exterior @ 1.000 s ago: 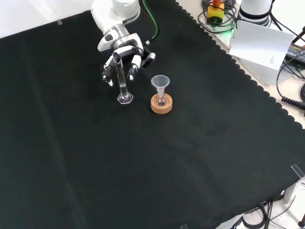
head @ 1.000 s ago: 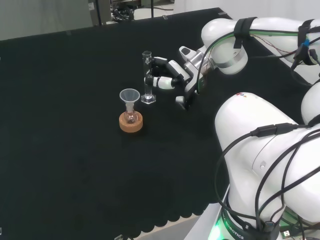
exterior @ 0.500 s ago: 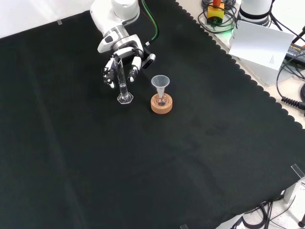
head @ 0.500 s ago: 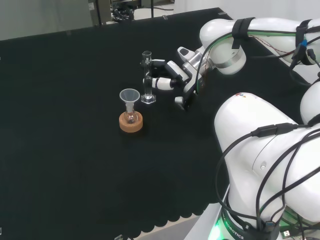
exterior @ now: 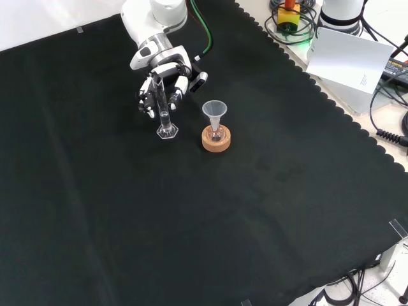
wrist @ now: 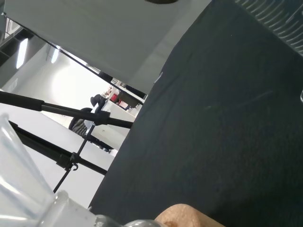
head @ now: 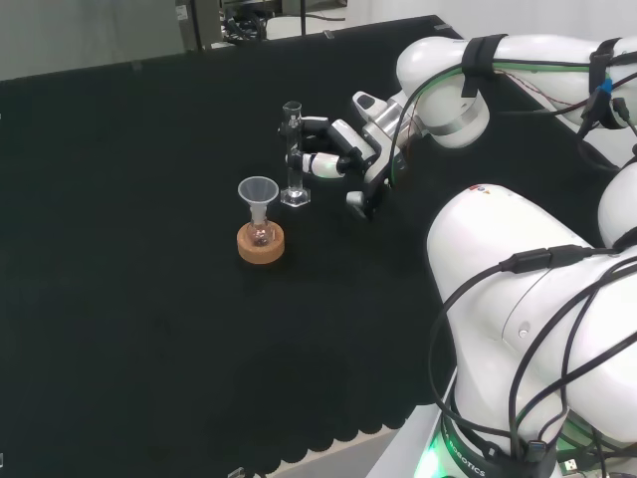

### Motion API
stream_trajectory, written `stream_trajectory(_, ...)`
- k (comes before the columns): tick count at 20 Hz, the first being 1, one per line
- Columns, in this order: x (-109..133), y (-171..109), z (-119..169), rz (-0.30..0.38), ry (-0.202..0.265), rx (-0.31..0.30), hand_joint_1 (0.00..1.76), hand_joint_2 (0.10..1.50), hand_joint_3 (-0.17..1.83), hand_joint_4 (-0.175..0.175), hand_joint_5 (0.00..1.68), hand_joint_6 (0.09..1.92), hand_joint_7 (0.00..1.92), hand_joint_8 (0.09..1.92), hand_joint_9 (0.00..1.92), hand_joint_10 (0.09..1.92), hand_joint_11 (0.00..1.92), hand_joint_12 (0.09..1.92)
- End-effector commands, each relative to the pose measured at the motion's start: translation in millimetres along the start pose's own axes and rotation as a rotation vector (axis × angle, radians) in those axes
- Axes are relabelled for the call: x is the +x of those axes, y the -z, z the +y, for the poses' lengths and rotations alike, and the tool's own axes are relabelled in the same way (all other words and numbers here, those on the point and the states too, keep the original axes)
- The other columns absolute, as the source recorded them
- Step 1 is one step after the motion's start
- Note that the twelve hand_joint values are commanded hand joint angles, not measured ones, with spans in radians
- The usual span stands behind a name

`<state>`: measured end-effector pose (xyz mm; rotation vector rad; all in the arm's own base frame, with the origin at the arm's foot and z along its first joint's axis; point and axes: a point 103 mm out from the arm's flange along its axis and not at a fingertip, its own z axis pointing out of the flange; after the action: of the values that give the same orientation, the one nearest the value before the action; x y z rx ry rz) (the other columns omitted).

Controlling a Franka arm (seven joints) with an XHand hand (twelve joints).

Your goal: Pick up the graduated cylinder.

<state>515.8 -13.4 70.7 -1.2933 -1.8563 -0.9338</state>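
Black cloth covers the bench from edge to edge, its scalloped hem visible along the right side in the front view.

Item 1: graduated cylinder, clear, slender, upright on its hexagonal foot. In the head view it stands near the middle of the cloth, just right of and a little beyond the funnel. In the front view it stands just left of the cork ring, foot on the cloth.

Item 2: hand, black and white, reaching in from the right in the head view. Its fingers are partly curled toward the cylinder's tube, their tips at or just beside the glass; whether they touch it cannot be told. In the front view the hand comes down from the top, fingers on either side of the cylinder's upper part, not clearly closed round it.

Item 3: funnel, clear, seated in a small flask on a cork ring. In the front view the funnel and cork ring sit just right of the cylinder, apart from it.

Item 4: white arm links, large, at the right of the head view.

Wrist view: cloth, a blurred clear glass part close up, and an edge of the cork ring.
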Motion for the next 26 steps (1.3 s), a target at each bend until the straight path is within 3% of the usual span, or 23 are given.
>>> stream_trajectory(1, 1, 0, 1, 0.008, -0.004, -0.003, 1.1, 1.08, -0.17, -0.004, 0.58, 0.43, 0.57, 0.58, 0.94, 0.34, 0.77, 1.08)
stream_trajectory(13, 0, -1, 2, 0.017, -0.01, -0.014, 1.1, 1.09, -0.17, -0.001, 0.49, 0.51, 0.65, 0.6, 0.97, 0.32, 0.78, 1.08)
stream_trajectory(16, 1, -1, 2, 0.01, -0.008, -0.014, 1.1, 1.09, -0.17, 0.004, 0.54, 0.55, 0.65, 0.59, 0.98, 0.32, 0.79, 1.08)
stream_trajectory(18, 2, 1, 2, 0.001, -0.009, -0.019, 1.11, 1.12, -0.17, 0.017, 0.7, 0.55, 0.66, 0.6, 0.99, 0.31, 0.81, 1.07)
stream_trajectory(19, 3, 2, 2, -0.006, -0.012, -0.023, 1.1, 1.13, -0.13, 0.01, 0.81, 0.72, 0.68, 0.61, 1.01, 0.31, 0.82, 1.07)
stream_trajectory(20, 3, 3, 2, -0.016, -0.015, -0.027, 1.11, 1.13, -0.09, -0.02, 0.89, 0.85, 0.7, 0.63, 1.02, 0.31, 0.84, 1.06)
stream_trajectory(23, 7, 4, 3, -0.083, -0.033, -0.028, 1.14, 1.14, -0.03, -0.137, 0.94, 1.03, 0.75, 0.66, 1.08, 0.3, 0.93, 1.01)
stream_trajectory(26, 12, 6, 5, -0.162, -0.04, -0.012, 1.14, 1.16, -0.01, -0.171, 0.92, 1.1, 0.81, 0.68, 1.15, 0.28, 1.0, 0.95)
